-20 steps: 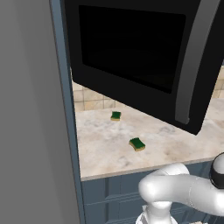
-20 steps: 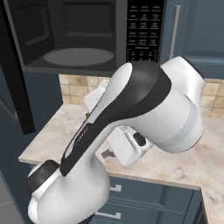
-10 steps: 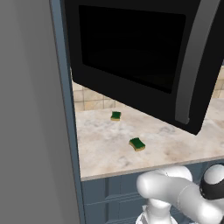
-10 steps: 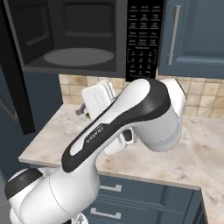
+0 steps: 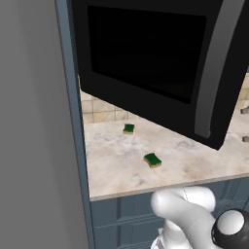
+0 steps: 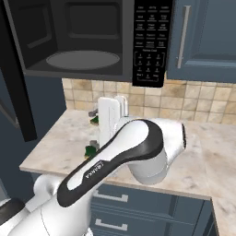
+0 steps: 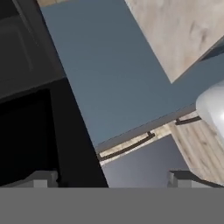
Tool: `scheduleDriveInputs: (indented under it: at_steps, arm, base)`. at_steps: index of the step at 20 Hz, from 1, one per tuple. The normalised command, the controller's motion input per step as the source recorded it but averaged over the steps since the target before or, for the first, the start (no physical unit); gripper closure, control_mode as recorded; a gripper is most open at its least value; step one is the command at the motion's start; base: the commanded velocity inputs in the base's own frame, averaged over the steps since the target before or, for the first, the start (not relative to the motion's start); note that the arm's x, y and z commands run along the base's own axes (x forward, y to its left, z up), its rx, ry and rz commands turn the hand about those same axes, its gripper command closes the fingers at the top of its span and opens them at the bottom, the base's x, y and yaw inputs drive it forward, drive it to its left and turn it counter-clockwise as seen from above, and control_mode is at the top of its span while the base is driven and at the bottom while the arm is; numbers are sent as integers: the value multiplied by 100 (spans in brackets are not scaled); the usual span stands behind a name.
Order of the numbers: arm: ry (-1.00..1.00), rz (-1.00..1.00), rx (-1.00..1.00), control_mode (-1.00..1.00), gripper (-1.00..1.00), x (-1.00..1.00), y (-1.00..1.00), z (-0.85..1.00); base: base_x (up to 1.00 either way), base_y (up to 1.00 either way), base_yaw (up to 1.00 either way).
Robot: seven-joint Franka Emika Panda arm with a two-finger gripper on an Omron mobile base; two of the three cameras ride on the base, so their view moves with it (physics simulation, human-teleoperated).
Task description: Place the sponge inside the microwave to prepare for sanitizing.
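The sponge [image 5: 152, 160], green on top with a tan layer below, lies flat on the marble counter [image 5: 116, 170]. In the right base view the sponge [image 6: 90, 151] peeks out beside my hand. Above the counter hangs the black microwave [image 6: 83, 60], its cavity and round turntable showing and its door [image 5: 146, 58] swung wide open. My gripper [image 6: 93, 128] hovers over the counter with its fingers pointing left. It is open, with nothing between the fingertips [image 5: 245, 111], and it stays well to the right of the sponge. In the hand view the gripper [image 7: 113, 179] faces a plain blue side panel.
A smaller, darker green sponge [image 5: 128, 128] lies further back near the tiled wall. The open door overhangs the counter's left part. A grey wall panel [image 5: 34, 121] bounds the left side. A blue wall cabinet [image 6: 203, 41] hangs right of the keypad [image 6: 150, 41].
The arm has swung round: the hand shifted further left above the counter. The jaws stayed open and both sponges lie where they were.
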Motion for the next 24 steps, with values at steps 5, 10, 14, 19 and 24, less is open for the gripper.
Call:
scheduleDriveInputs:
  at_steps: [5,10,14,19,24]
  arm:
    - [6,-6,34,-100,-100,24,27,33]
    - [20,16,7,-100,-100,2,47,62]
    - [20,31,0,-100,-100,0,53,58]
    - [14,33,0,-100,-100,0,65,52]
    - [12,33,0,-100,-100,-2,94,20]
  base:
    - [0,0,0]
    - [0,0,0]
    - [0,0,0]
    - [0,0,0]
    - [0,0,0]
